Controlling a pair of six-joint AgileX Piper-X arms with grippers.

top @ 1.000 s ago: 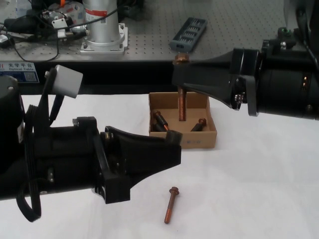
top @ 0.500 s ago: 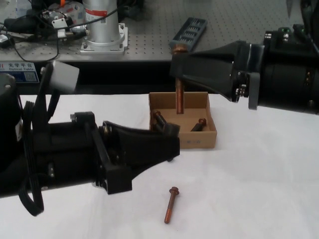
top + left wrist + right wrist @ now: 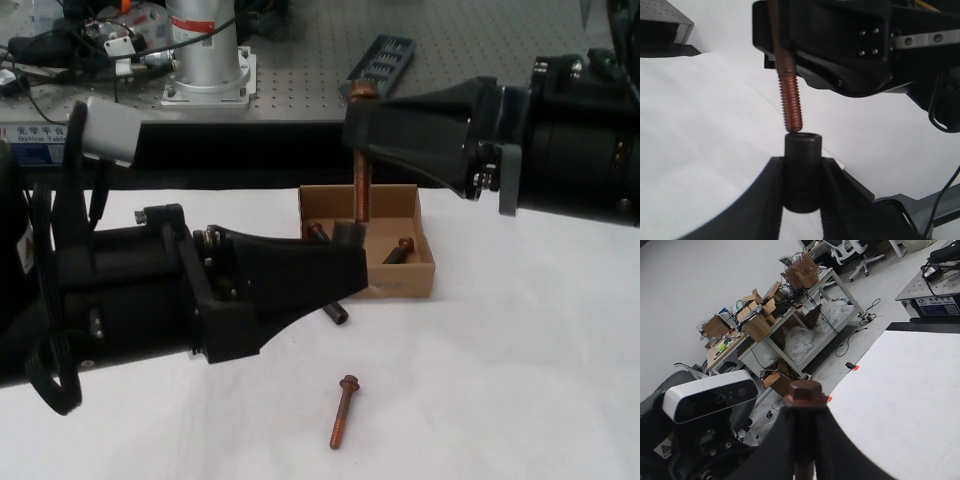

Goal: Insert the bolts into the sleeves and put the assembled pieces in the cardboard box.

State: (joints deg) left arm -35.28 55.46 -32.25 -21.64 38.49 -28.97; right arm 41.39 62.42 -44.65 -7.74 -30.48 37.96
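The sleeve (image 3: 802,150) is gripped upright by the closed left tool (image 3: 801,180), near the cardboard box (image 3: 400,275) at the table's (image 3: 500,380) far edge. The bolt (image 3: 789,100), clamped head-up in the right tool (image 3: 802,415), is held vertical, its threaded tip directly over the sleeve's mouth, axes nearly aligned.

Black wedge-shaped left gripper (image 3: 801,172) and right gripper (image 3: 358,135), grey wrist camera (image 3: 110,128), looped black cable (image 3: 62,408).

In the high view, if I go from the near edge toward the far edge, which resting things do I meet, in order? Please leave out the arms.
loose bolt → loose sleeve → cardboard box → grey bit case
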